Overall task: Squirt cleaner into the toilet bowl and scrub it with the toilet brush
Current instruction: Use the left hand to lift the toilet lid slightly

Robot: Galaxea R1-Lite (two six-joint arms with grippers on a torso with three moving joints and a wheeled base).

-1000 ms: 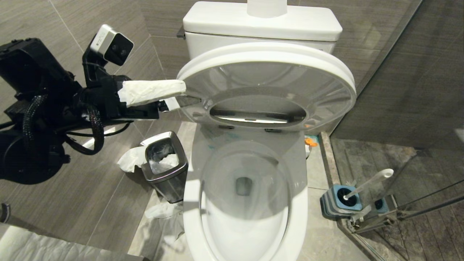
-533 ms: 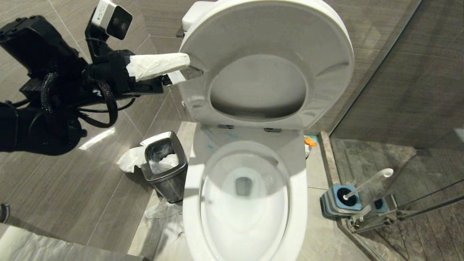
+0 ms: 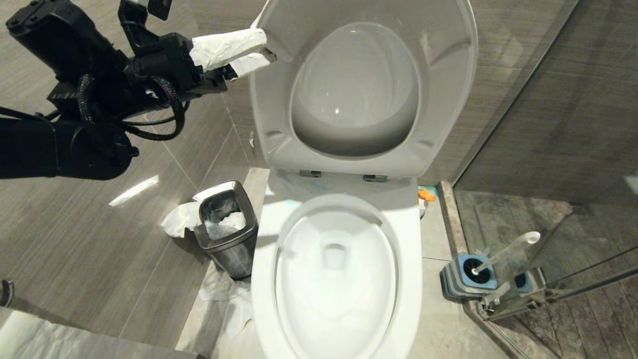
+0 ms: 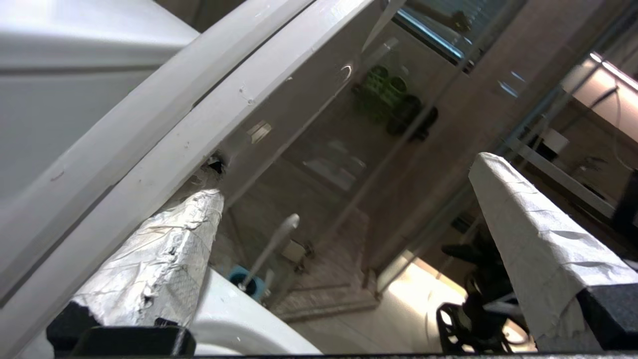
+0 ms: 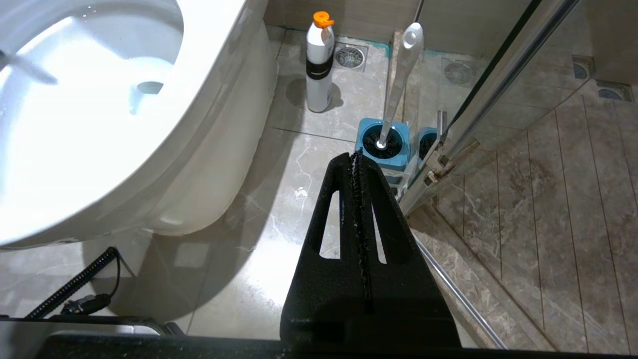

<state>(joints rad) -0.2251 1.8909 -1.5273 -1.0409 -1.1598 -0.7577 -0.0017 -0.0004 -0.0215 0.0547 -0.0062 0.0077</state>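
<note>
Head view: the left gripper [image 3: 251, 47], its fingers wrapped in white tissue and spread wide, is at the edge of the raised seat and lid [image 3: 356, 85]. The toilet bowl [image 3: 336, 279] lies uncovered below; the toilet brush [image 3: 503, 257] stands in its holder on the floor to the right.

Left wrist view: one wrapped finger seems to touch the seat's edge.

Right wrist view: the right gripper [image 5: 358, 164] hangs pressed together above the floor, near the brush and a white bottle [image 5: 319, 62].

hidden: tank behind raised lid [image 3: 359, 85] | cut off: lid top, toilet bowl [image 3: 336, 279] front
</note>
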